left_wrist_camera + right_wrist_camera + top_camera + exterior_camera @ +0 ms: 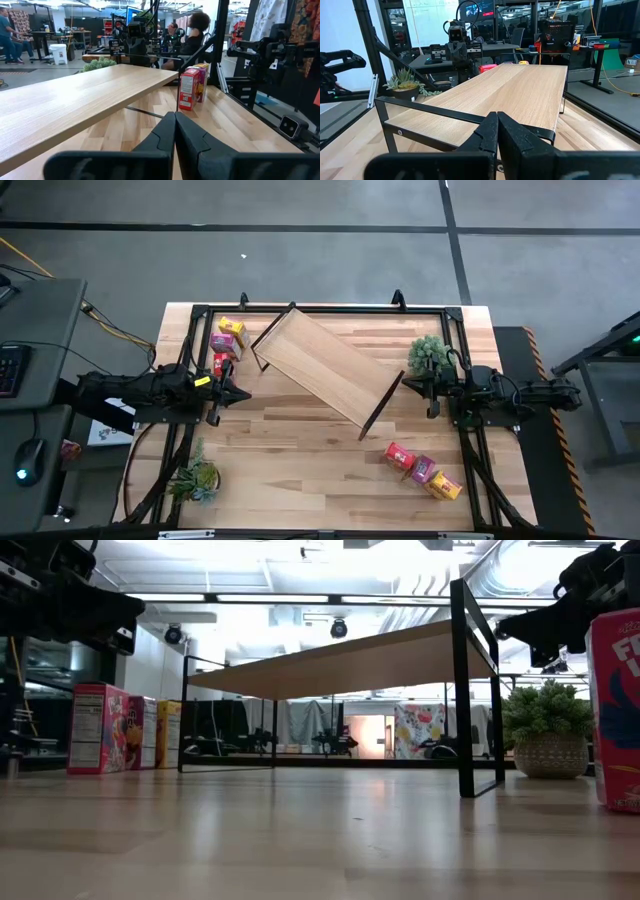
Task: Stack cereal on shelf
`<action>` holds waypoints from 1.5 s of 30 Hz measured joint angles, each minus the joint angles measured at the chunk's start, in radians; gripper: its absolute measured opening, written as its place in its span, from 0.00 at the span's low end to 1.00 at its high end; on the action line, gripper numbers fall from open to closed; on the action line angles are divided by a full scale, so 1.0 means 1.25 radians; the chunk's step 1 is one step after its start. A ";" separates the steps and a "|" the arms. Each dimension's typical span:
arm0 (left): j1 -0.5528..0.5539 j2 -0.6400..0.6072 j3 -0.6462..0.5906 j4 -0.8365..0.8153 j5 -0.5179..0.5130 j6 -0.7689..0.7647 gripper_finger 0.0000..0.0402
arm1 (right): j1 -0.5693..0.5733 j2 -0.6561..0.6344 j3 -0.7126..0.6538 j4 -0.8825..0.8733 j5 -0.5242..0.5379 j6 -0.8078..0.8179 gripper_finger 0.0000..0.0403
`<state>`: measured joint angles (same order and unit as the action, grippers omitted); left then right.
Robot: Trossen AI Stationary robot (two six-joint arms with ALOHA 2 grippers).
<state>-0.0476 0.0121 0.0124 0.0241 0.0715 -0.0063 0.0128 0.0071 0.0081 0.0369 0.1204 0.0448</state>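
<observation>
Hovering mid-frame, my left tool (pixel 243 393) and right tool (pixel 403 386) are pinched shut, empty, flanking the smooth pale-wood shelf (pixel 325 365); glossy rectangular cereal boxes (pixel 226 342) sit upper left on the planked tabletop (pixel 300 460).

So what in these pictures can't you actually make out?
- Box fronts: cereal boxes too small in the high view to read.
- Far red box: cut off by the low view's right edge.
- Cereal trio: only the red one shows whole in the left wrist view; it hides the others.

Even, bright overhead lighting throughout. Ceiling lights (pixel 330 565) blow out to glare in the low view; near counter (pixel 320 850) surface soft, shadows faint and diffuse.
</observation>
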 joint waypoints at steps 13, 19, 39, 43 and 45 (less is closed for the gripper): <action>0.000 0.000 0.000 0.000 0.000 0.000 0.00 | 0.000 0.000 0.000 0.000 0.000 0.000 0.00; 0.000 0.000 0.000 0.000 0.000 0.001 0.00 | 0.000 0.000 0.000 0.000 0.000 0.000 0.00; 0.000 0.000 0.000 0.000 0.000 0.001 0.00 | -0.001 0.000 0.000 0.233 0.067 0.189 0.00; 0.000 0.000 0.000 0.000 0.000 0.001 0.00 | -0.001 0.031 0.001 0.420 0.055 0.254 0.00; 0.000 0.000 0.000 0.000 0.000 0.000 0.00 | 0.003 0.064 0.018 0.435 0.038 0.257 0.01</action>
<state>-0.0478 0.0124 0.0124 0.0238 0.0719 -0.0063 0.0172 0.0876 0.0309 0.5812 0.1676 0.3657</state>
